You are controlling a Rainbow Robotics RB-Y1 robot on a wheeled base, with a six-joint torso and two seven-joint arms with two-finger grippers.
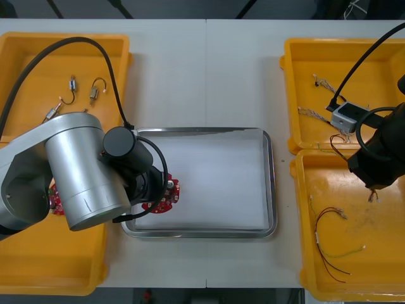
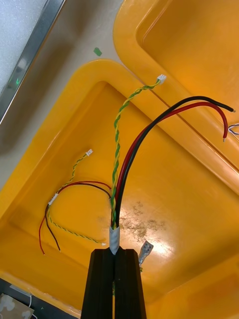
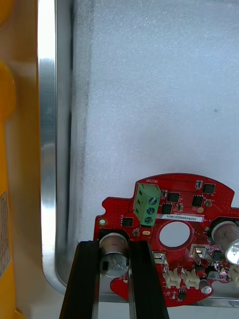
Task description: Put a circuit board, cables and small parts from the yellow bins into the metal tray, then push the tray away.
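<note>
Left hand (image 3: 114, 247) clamps circuit board (image 3: 124, 207) over tray (image 3: 47, 149); right hand (image 2: 114, 256) pinches cables (image 2: 115, 199), seemingly aligned with fingers (image 2: 102, 284).

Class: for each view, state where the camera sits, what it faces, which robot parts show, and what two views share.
Front view: above the arms, steeply down at the table; left arm and right arm show.
Left wrist view: on that wrist, facing the metal tray; left gripper shut on the circuit board.
Right wrist view: on that wrist, facing into a yellow bin; right gripper shut on cables.
Shared: front and left wrist views both show circuit board and metal tray.
</note>
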